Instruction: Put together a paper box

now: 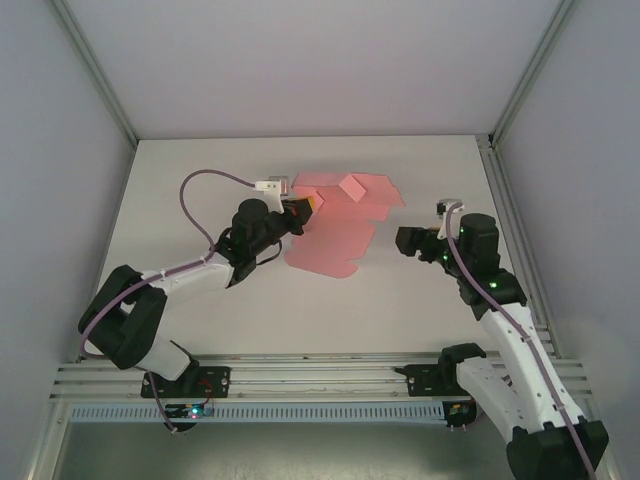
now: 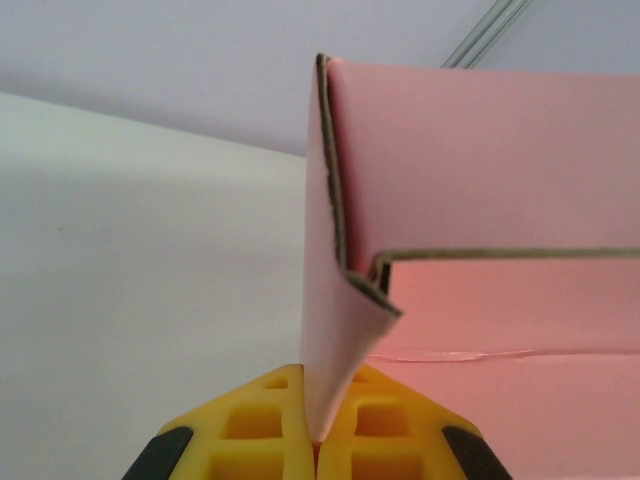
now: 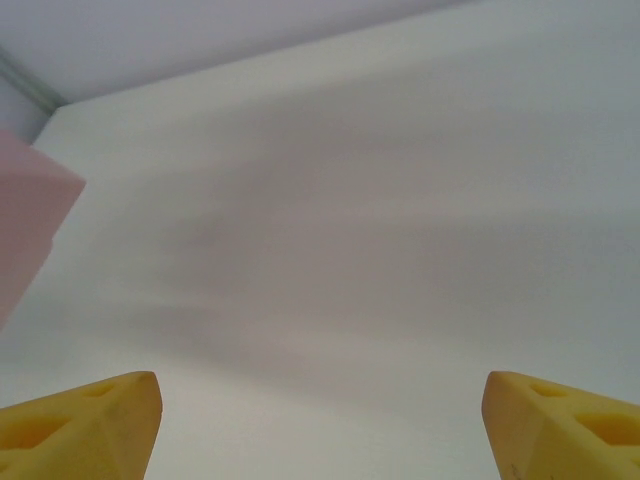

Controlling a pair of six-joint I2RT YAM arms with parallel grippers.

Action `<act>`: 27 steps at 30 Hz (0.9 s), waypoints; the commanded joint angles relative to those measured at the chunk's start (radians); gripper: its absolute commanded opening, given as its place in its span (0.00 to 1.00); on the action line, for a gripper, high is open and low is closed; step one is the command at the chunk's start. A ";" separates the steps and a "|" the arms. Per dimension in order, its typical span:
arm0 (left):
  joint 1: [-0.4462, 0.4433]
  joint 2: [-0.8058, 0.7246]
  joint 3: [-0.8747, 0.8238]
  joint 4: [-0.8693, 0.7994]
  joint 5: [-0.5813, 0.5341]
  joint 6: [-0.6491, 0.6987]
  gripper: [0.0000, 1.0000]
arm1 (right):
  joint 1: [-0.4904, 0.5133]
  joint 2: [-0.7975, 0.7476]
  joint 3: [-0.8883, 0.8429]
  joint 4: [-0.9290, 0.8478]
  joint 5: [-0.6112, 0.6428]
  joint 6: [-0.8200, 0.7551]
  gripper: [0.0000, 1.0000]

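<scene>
At the far middle of the bench (image 1: 200, 170): box (image 1: 335, 235), pink card, mostly flat, panels and flaps spread out, one small flap raised at the far side. Near part flat on the white surface, with a corner tab toward the arms.

At the box's left edge: left pincer (image 1: 303, 212), clamped on a card flap. From the left wrist: yellow fingers (image 2: 250, 430) of the left pincer (image 2: 315, 440) pressed together on a thin pink wall of the box (image 2: 480, 160), upright between them. Above the grip, a folded corner with the raw brown card edge showing. A second panel off to the right, more pink sheet flat below it.

To the right of the box, apart from it: right pincer (image 1: 402, 240), pointed toward the card, touching nothing. From the right wrist: right pincer (image 3: 320, 415) spread wide, yellow fingertips (image 3: 90, 425) at both lower corners, bare bench between them, nothing held. At the left edge of that view, a blurred pink corner of the box (image 3: 25, 230), well ahead of the fingers.
</scene>
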State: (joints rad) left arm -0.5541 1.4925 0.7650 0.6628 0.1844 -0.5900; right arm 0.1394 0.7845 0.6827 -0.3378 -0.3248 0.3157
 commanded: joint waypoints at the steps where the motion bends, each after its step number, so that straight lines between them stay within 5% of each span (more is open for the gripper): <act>1: 0.008 -0.026 0.001 0.041 0.021 0.019 0.00 | -0.003 0.011 0.005 0.186 -0.178 0.031 0.84; 15: 0.003 0.008 0.043 -0.031 0.062 0.058 0.00 | 0.105 0.114 0.084 0.202 -0.041 -0.088 0.86; 27: -0.049 -0.005 0.071 -0.079 0.052 0.142 0.00 | 0.260 0.214 0.136 0.200 0.275 -0.102 0.86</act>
State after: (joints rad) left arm -0.5751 1.4952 0.7925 0.5602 0.1787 -0.4961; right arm 0.3698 0.9722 0.7887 -0.1596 -0.1432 0.2432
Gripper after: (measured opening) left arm 0.065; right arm 0.856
